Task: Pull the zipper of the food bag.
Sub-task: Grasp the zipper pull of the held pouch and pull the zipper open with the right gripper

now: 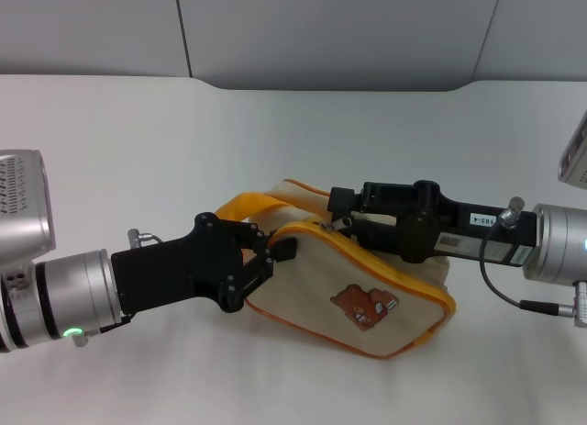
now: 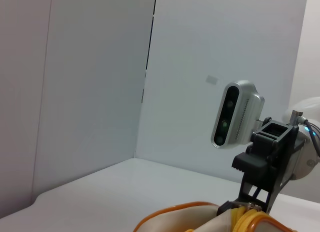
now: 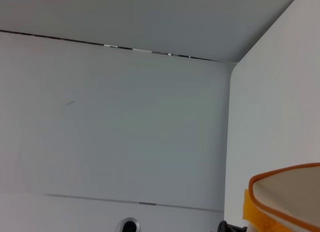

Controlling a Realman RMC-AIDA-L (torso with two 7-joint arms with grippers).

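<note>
The food bag (image 1: 367, 301) lies on the white surface (image 1: 138, 140) near the middle of the head view, its bear picture (image 1: 363, 307) facing up and toward the robot and its orange-yellow loop handle (image 1: 246, 207) arching off the end nearest the left arm.

The left gripper (image 1: 280, 251) reaches in from the bag's left end. Its black fingers (image 1: 261, 252) are closed on that end of the bag, pinching the canvas corner just below the handle (the pads themselves are partly hidden by the fabric).

The right gripper (image 1: 337, 212) comes from the opposite side, lying across the top of the bag. Its tip sits at the zipper (image 1: 341, 223), whose small silver pull tab shows right at the fingertips, on the orange-yellow strip near the bag's left end. The fingers look drawn together on the tab, though the contact is small in the head view.

In the left wrist view the right gripper (image 2: 248, 204) hangs over the bag's (image 2: 210, 223) top edge, with the zipper strip (image 2: 243, 219) just beneath it. The right wrist view shows only a corner of the bag (image 3: 290, 192) and its orange-yellow trim (image 3: 262, 212).
</note>
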